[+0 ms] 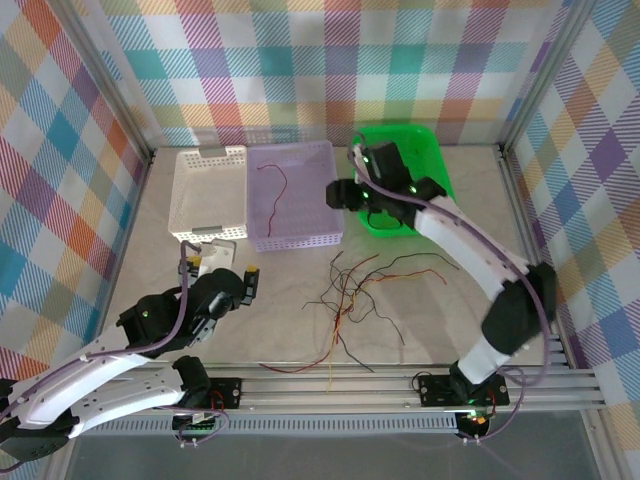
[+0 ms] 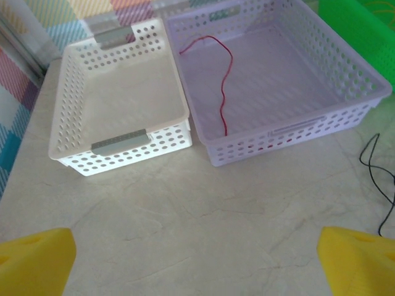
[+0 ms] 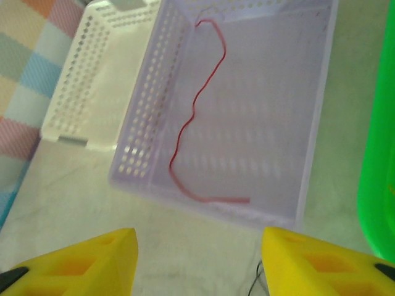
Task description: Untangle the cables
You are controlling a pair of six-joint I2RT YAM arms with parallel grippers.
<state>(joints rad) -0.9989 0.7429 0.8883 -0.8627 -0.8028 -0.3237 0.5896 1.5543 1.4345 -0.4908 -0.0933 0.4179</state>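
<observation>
The cables [image 1: 352, 290] lie as a loose tangle of thin red, orange-yellow and black wires on the table's middle, between the two arms. One red wire [image 1: 275, 185] [image 2: 225, 86] [image 3: 191, 117] lies alone inside the lilac basket [image 1: 300, 238] [image 2: 290, 126] [image 3: 327, 92]. My right gripper [image 1: 338, 195] [image 3: 197, 246] hovers at that basket's near right corner, open, nothing between its yellow fingers [image 3: 92, 259]. My left gripper [image 1: 222, 262] [image 2: 197, 246] is wide open above bare table, just in front of the baskets. A black wire end [image 2: 376, 172] [image 3: 256, 280] shows at the edge of each wrist view.
A white basket [image 1: 210, 190] [image 2: 117, 142] [image 3: 68, 98] stands left of the lilac one. A green basket [image 1: 430, 150] [image 2: 358, 24] [image 3: 373, 154] sits at the back right, under the right arm. Checked walls and metal rails enclose the table.
</observation>
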